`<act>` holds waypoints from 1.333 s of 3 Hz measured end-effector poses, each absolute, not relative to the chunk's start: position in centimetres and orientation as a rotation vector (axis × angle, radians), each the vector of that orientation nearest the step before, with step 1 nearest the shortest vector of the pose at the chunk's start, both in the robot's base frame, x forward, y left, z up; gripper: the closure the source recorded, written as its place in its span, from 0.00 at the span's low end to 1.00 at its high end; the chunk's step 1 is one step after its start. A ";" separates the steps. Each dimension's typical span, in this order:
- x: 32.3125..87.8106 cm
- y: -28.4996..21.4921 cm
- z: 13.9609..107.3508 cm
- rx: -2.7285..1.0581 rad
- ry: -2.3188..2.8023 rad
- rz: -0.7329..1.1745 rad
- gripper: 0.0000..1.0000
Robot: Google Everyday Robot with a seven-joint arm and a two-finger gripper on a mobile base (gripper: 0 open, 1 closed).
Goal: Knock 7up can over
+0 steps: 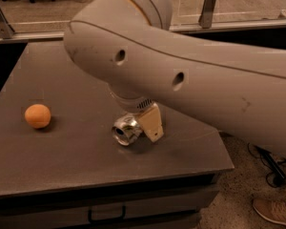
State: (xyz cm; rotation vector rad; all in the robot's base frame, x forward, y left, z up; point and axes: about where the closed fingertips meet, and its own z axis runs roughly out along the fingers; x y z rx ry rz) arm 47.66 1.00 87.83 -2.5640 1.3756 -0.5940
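Arm: the thick cream arm (190,75) crosses the view from the right and bends down over the table (62,166).
Claw: the gripper (148,124) hangs just above the tabletop; apart or together, I cannot tell.
7up can (126,129): silvery metal, tipped off upright, one round shiny end with a dark centre facing the camera; its markings are not readable.
Can's place: right against the claw, on its side toward the orange ball (37,116).
Ball: well apart from the claw, on the same table.
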 end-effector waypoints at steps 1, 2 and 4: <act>48.8 -0.3 89.0 -2.532 1.418 -0.473 0.00; 50.7 -3.7 90.9 -2.411 1.540 -0.320 0.00; 53.5 -11.6 91.4 -2.150 1.830 -0.101 0.00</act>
